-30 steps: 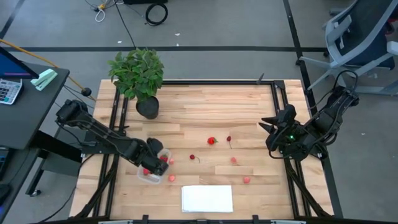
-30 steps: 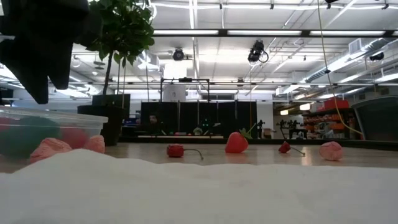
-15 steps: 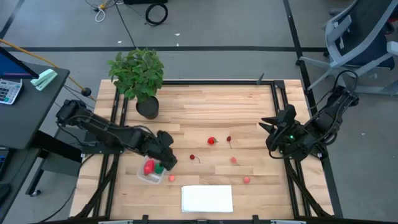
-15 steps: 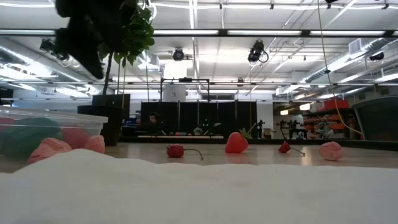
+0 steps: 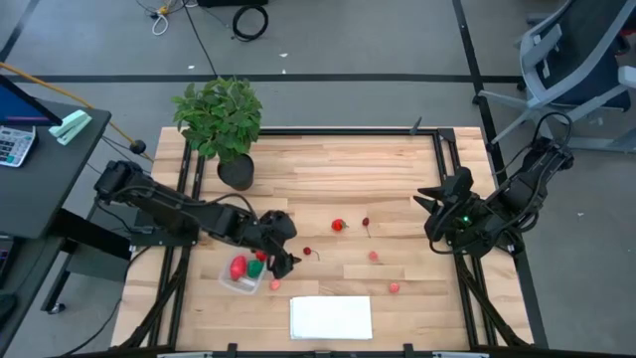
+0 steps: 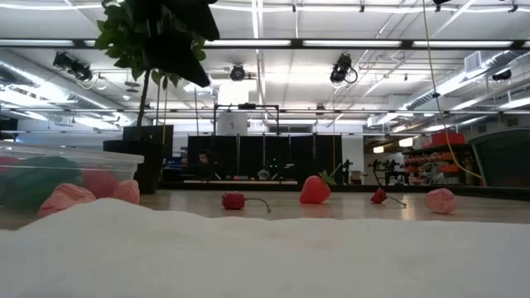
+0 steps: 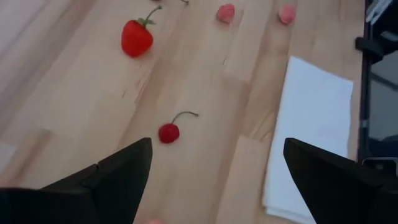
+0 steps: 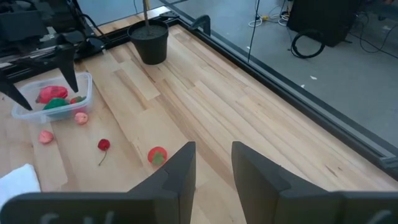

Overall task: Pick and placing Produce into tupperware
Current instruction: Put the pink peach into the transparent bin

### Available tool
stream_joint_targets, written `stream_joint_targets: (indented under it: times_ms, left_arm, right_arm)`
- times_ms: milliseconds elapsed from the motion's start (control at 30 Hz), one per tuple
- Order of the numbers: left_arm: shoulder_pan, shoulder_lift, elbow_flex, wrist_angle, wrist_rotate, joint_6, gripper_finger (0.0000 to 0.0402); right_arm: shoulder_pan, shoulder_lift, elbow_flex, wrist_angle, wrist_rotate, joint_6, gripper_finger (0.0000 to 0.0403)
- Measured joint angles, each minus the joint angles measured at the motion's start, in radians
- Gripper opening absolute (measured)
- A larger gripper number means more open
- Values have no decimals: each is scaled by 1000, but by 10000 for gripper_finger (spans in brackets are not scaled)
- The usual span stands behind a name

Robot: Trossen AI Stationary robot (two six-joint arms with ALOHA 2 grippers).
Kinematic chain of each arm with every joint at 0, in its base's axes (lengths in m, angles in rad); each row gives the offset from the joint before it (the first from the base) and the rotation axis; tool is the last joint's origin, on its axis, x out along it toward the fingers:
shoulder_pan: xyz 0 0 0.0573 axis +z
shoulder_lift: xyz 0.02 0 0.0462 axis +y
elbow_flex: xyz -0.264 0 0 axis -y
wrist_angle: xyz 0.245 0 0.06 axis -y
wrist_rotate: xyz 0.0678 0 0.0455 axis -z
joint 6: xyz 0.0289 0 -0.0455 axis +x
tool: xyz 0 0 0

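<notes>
Holding red, green produce [image 5: 238, 268]: tupperware [image 5: 230, 283]

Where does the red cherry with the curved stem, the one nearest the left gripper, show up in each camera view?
High view: cherry, just right of the left gripper.
Low view: cherry, left of centre.
Left wrist view: cherry, centre, between the open fingers.
Right wrist view: cherry, lower left.
Shared landmark: the strawberry nearby.

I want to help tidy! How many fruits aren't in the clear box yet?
7: two pink pieces beside the tupperware, one cherry near the left gripper, a strawberry and another cherry mid-table, two pink ones toward the right gripper. Others may be hidden.
</notes>
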Motion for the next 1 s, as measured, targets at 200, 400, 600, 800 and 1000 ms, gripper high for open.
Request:
stream_joint_targets:
  times_ms: [200,400,600,800,1000]
  left_arm:
    - [0,0,0,49,0,84,372]
    - [-9,0,0,94,0,86,373]
    - [-15,0,0,97,0,63,373]
    - [5,0,0,94,-7,23,367]
    - [39,0,0,89,-7,23,364]
  right_arm:
    - [0,0,0,0,0,0,111]
    - [0,0,0,0,13,-7,111]
    - [0,0,0,0,42,-81,111]
    - [-2,0,0,50,79,-8,111]
    - [-2,0,0,113,74,-58,111]
